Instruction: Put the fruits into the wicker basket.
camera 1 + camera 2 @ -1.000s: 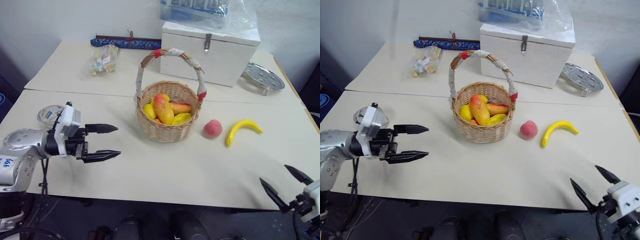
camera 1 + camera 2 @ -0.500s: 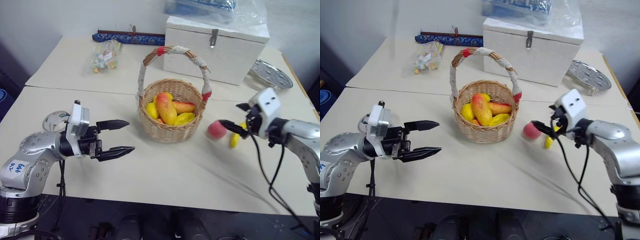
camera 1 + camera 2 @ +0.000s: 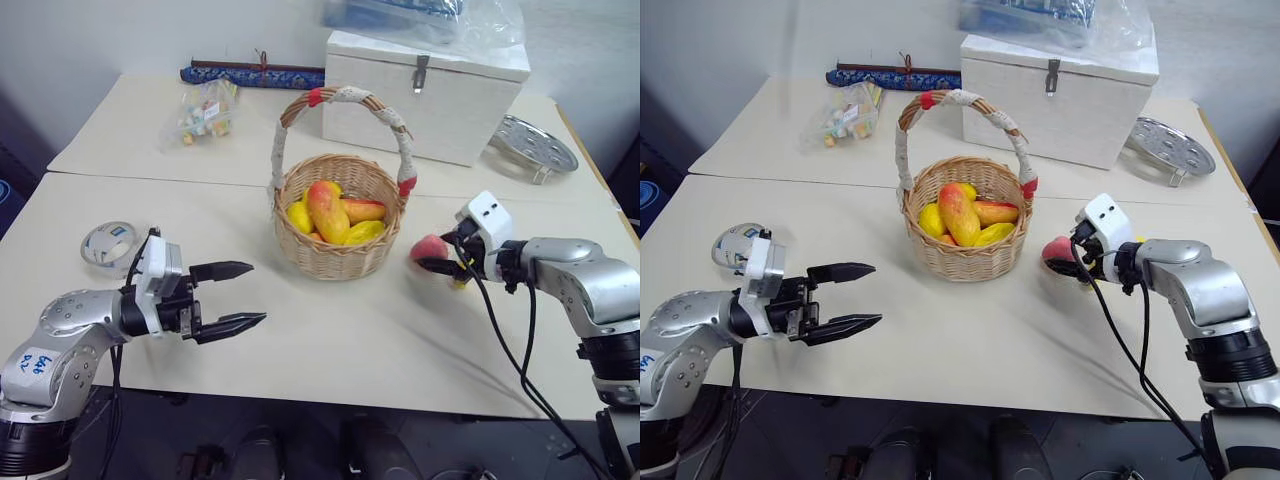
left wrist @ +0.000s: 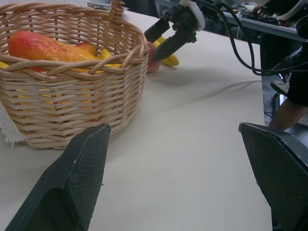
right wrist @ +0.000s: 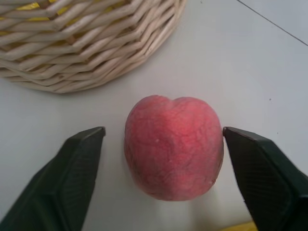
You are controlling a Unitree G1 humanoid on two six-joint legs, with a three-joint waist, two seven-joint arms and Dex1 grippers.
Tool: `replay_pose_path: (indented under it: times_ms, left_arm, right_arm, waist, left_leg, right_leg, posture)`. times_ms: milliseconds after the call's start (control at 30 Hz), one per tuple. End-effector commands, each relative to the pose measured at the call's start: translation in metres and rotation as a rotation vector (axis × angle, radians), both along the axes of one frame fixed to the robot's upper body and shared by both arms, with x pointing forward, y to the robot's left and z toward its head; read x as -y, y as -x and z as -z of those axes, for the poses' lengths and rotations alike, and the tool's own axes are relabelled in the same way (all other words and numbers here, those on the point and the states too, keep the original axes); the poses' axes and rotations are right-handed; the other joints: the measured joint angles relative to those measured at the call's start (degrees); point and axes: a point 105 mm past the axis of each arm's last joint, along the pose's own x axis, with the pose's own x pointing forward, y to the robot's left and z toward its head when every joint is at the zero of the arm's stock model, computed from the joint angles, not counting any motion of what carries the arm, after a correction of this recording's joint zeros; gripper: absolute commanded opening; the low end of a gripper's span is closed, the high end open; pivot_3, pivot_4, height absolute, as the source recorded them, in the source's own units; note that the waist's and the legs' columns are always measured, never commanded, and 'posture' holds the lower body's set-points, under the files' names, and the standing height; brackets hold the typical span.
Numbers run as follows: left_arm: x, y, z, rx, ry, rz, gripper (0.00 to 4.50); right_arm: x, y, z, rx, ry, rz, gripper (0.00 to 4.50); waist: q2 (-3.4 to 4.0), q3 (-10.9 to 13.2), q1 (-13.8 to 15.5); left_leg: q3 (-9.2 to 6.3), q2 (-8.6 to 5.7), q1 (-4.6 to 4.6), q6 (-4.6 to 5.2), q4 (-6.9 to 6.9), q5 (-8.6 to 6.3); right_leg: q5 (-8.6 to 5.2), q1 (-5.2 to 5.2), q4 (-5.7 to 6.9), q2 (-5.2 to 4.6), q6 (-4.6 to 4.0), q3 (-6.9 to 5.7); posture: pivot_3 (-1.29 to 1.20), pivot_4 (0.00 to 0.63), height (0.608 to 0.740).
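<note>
Wicker basket (image 4: 72, 91) upper left of frame, mangoes (image 4: 45, 45) inside, on pale worktop (image 4: 183, 159). Right gripper (image 4: 161, 42) top centre, jaws apart around peach (image 4: 152, 58); banana (image 4: 167, 58) just behind. Left gripper (image 4: 173, 192) jaws wide apart at bottom corners.

Bare table (image 3: 330, 340) before basket (image 3: 335, 262); arched handle (image 3: 345, 97) spans opening (mangoes (image 3: 325, 212) inside).

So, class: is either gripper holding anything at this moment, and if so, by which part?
Nothing is held. The right gripper brackets the peach with gaps either side; the left gripper is open over bare table.
</note>
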Motion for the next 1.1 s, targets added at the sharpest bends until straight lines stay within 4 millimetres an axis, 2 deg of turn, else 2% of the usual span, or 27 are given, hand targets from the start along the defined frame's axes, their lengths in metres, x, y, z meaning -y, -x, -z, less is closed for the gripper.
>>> replay_pose_path:
  times_ms: [33, 67, 133, 167, 267, 333, 400, 533, 633, 700, 800, 933, 1033, 1100]
  left_arm:
    - [0.000, 0.003, -0.008, 0.054, 0.006, 0.011, 4.50]
    - [0.000, 0.002, -0.008, 0.053, 0.007, 0.012, 4.50]
    - [0.002, 0.002, -0.008, 0.052, 0.013, 0.022, 4.50]
    - [0.003, 0.001, -0.009, 0.054, 0.026, 0.024, 4.50]
    - [0.003, 0.000, -0.015, 0.052, 0.086, 0.014, 4.50]
    - [0.002, -0.001, -0.017, 0.048, 0.099, 0.011, 4.50]
    - [0.000, -0.002, -0.019, 0.045, 0.110, 0.004, 4.50]
    - [-0.002, -0.004, -0.020, 0.036, 0.134, -0.011, 4.50]
    - [-0.003, -0.005, -0.019, 0.029, 0.134, -0.012, 4.50]
    - [-0.004, -0.007, -0.019, 0.031, 0.128, -0.015, 4.50]
    - [-0.007, -0.008, -0.020, 0.037, 0.132, -0.022, 4.50]
    - [-0.007, -0.008, -0.021, 0.031, 0.137, -0.012, 4.50]
    - [-0.007, -0.010, -0.023, 0.048, 0.123, -0.014, 4.50]
    - [-0.003, -0.009, -0.027, 0.049, 0.119, 0.017, 4.50]
  right_arm:
    - [0.002, 0.003, -0.008, 0.034, 0.010, -0.027, 2.62]
    - [0.004, 0.002, -0.007, 0.037, 0.013, -0.017, 2.33]
    - [0.001, 0.010, -0.013, 0.064, -0.009, -0.069, 2.33]
    - [-0.005, 0.019, -0.022, 0.093, -0.041, -0.135, 2.33]
    - [-0.032, 0.063, -0.055, 0.145, -0.139, -0.388, 2.33]
    - [-0.047, 0.080, -0.071, 0.142, -0.218, -0.464, 2.33]
    - [-0.064, 0.089, -0.086, 0.176, -0.282, -0.512, 2.33]
    - [-0.097, 0.073, -0.111, 0.397, -0.326, -0.456, 2.33]
    - [-0.113, 0.039, -0.106, 0.508, -0.246, -0.292, 2.33]
    - [-0.118, 0.029, -0.097, 0.534, -0.187, -0.249, 2.33]
    - [-0.120, 0.027, -0.093, 0.522, -0.211, -0.227, 3.00]
    - [-0.120, 0.038, -0.091, 0.523, -0.226, -0.271, 4.39]
    - [-0.118, 0.054, -0.094, 0.476, -0.357, -0.325, 4.45]
    - [-0.097, 0.065, -0.092, 0.485, -0.346, -0.313, 4.45]
  waist:
    - [0.00, 0.0, 0.0]
    - [0.00, 0.0, 0.0]
    - [0.00, 0.0, 0.0]
    - [0.00, 0.0, 0.1]
    - [0.10, 0.1, 0.4]
    - [0.10, 0.1, 0.2]
    - [0.04, 0.0, -0.1]
    - [0.03, 0.0, -1.1]
    - [0.03, 0.0, -1.4]
    - [0.02, 0.0, -1.4]
    - [0.02, 0.0, -1.0]
    - [0.01, 0.0, -1.2]
    - [0.01, 0.0, -1.2]
    - [0.01, 0.0, -1.2]
  left_leg:
    - [0.00, 0.00, 0.00, 0.00, -0.01, 0.00]
    - [0.00, 0.00, 0.00, 0.00, -0.02, -0.01]
    - [0.00, 0.00, 0.00, 0.01, -0.02, -0.02]
    - [0.00, 0.00, 0.00, 0.02, -0.02, -0.02]
    - [-0.04, -0.01, -0.04, 0.02, -0.04, -0.02]
    - [-0.07, -0.01, -0.06, 0.03, -0.04, -0.03]
    - [-0.12, 0.03, 0.00, -0.01, -0.03, 0.00]
    - [-0.16, 0.03, 0.43, -0.04, -0.12, 0.00]
    - [-0.19, 0.01, 0.46, -0.07, -0.16, 0.01]
    - [-0.18, 0.00, 0.44, -0.08, -0.17, 0.01]
    - [-0.20, -0.04, 0.28, -0.06, -0.16, -0.01]
    - [-0.20, -0.06, 0.07, -0.03, -0.11, -0.03]
    - [-0.24, -0.05, 0.08, -0.04, -0.11, -0.02]
    - [-0.24, -0.05, 0.07, -0.04, -0.11, -0.01]
  right_leg:
    - [0.00, 0.00, 0.00, 0.00, 0.00, 0.00]
    - [0.00, -0.01, 0.00, -0.01, 0.00, 0.00]
    - [0.00, 0.00, -0.01, -0.02, 0.00, 0.00]
    - [0.00, 0.00, -0.01, -0.02, 0.00, 0.00]
    - [0.00, 0.00, -0.03, -0.02, 0.00, -0.04]
    - [0.00, 0.01, -0.02, -0.02, 0.01, -0.05]
    - [0.00, 0.08, -0.02, 0.02, 0.00, -0.07]
    - [0.01, 0.43, -0.03, 0.06, -0.01, -0.05]
    - [0.01, 0.45, -0.05, 0.05, -0.01, -0.05]
    - [0.01, 0.42, -0.06, 0.03, -0.01, -0.05]
    - [0.01, 0.28, -0.06, -0.02, -0.01, -0.07]
    - [0.01, 0.10, -0.03, -0.07, -0.01, -0.08]
    - [0.01, 0.11, -0.01, -0.05, -0.01, -0.11]
    - [0.01, 0.12, 0.00, -0.04, -0.01, -0.10]
  posture:
    - [0.00, 0.150, 0.740]
    - [0.00, 0.150, 0.740]
    - [0.00, 0.150, 0.740]
    - [0.00, 0.150, 0.740]
    - [0.00, 0.150, 0.740]
    - [0.00, 0.150, 0.740]
    - [0.00, 0.150, 0.740]
    - [0.00, 0.150, 0.740]
    - [0.00, 0.150, 0.740]
    - [0.00, 0.150, 0.740]
    - [0.00, 0.150, 0.740]
    - [0.00, 0.150, 0.740]
    - [0.00, 0.150, 0.740]
    - [0.00, 0.150, 0.740]
